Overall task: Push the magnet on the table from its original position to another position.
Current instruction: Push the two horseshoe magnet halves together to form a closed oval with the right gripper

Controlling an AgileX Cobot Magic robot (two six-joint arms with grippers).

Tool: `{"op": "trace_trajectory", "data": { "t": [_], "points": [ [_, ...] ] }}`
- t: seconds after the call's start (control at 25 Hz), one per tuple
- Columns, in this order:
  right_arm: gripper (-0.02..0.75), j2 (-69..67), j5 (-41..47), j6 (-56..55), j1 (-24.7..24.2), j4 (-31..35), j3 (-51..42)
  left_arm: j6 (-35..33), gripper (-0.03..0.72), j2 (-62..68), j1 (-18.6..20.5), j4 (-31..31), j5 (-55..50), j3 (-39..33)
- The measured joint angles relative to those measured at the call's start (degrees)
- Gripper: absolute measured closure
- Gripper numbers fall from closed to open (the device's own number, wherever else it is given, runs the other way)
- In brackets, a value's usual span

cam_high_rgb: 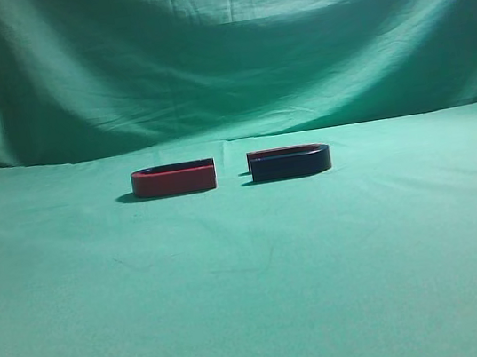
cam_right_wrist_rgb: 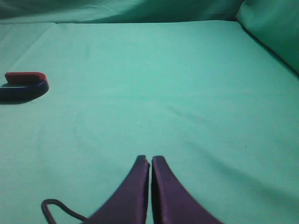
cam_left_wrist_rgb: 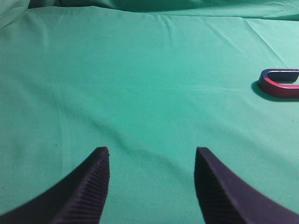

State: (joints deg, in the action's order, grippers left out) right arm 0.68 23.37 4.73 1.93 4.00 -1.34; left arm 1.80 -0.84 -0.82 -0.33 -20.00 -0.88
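Green cloth backdrop (cam_high_rgb: 219, 47) hangs draped in folds behind everything, filling the upper part of the exterior view. Table (cam_high_rgb: 257, 301) is wide and flat under the same plain green cloth, faintly wrinkled, a few light creases in the middle foreground. Two flat U-shaped magnets lie on it toward the back, near the backdrop's foot, set side by side with a small gap, open ends facing each other, not touching. Red-sided magnet (cam_high_rgb: 173, 180) sits on the left; its curved end shows at the right edge of the left wrist view (cam_left_wrist_rgb: 279, 84). The magnet (cam_high_rgb: 289, 163), dark navy-black side with a thin red upper edge, sits on the right, curved end pointing right; the right wrist view catches it at the far left (cam_right_wrist_rgb: 23, 86), partly cut by the frame edge. Neither arm shows in the exterior view. Left gripper (cam_left_wrist_rgb: 152, 161) hovers over bare cloth, jaws spread wide, nothing between them, well apart from the red-sided magnet. Right gripper (cam_right_wrist_rgb: 150, 163) has its jaws pressed together, holding nothing, well apart from the magnet. A thin dark cable loop (cam_right_wrist_rgb: 58, 207) shows beside the right gripper.
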Motion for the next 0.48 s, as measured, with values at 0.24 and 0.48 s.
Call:
{"op": "trace_trajectory", "data": {
  "t": [0.24,0.48],
  "points": [
    [0.738,0.00,0.00,0.12,0.00,0.00,0.00,0.00,0.316,0.00,0.00,0.00,0.00,0.00],
    [0.738,0.00,0.00,0.12,0.00,0.00,0.00,0.00,0.316,0.00,0.00,0.00,0.00,0.00]
  ]
}}
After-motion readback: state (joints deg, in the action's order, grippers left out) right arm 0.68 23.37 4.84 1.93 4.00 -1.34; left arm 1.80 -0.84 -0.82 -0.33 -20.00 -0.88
